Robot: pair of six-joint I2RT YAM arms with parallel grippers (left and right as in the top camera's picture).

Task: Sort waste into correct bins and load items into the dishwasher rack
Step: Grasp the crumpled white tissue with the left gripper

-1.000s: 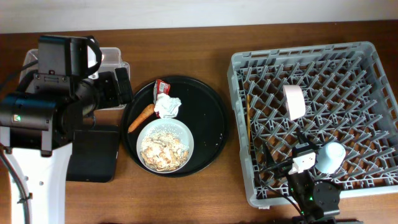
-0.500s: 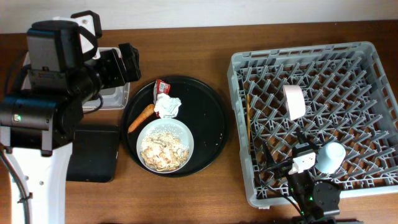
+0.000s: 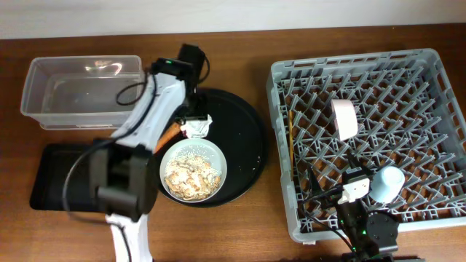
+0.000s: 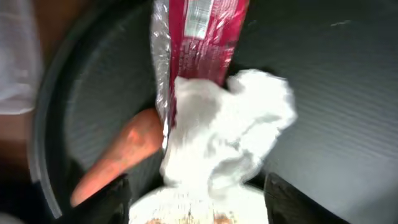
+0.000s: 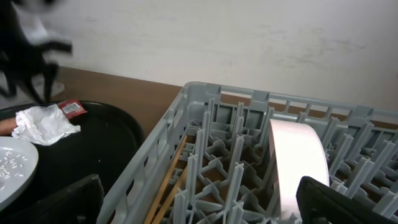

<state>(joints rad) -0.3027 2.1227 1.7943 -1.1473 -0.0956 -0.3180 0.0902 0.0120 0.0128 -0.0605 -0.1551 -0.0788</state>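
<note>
My left gripper [image 3: 194, 116] is open and hangs just above the crumpled white tissue [image 4: 230, 130], fingers [image 4: 111, 200] on either side over the plate's far rim. The red wrapper [image 4: 199, 31] lies beyond the tissue and the orange carrot piece [image 4: 118, 155] to its left. The pale plate [image 3: 193, 169] holds beige rice scraps. My right gripper [image 3: 328, 185] is open and empty over the grey rack [image 3: 437, 94]. In the rack lie the white bowl [image 5: 298, 162] on its side, the wooden chopsticks [image 5: 171, 180] and the light-blue cup [image 3: 386, 182].
The clear tub [image 3: 44, 109] stands at the back left with the shallow black tray [image 3: 65, 185] in front of it. The large round black tray [image 3: 244, 138] carries the plate and waste, just left of the rack. My left arm [image 3: 149, 116] reaches across the tray's left edge.
My left arm has swung right from over the clear tub to above the tissue on the round tray. The tub is now mostly uncovered, but the arm still covers the black tray's right part. The right arm has not moved.
</note>
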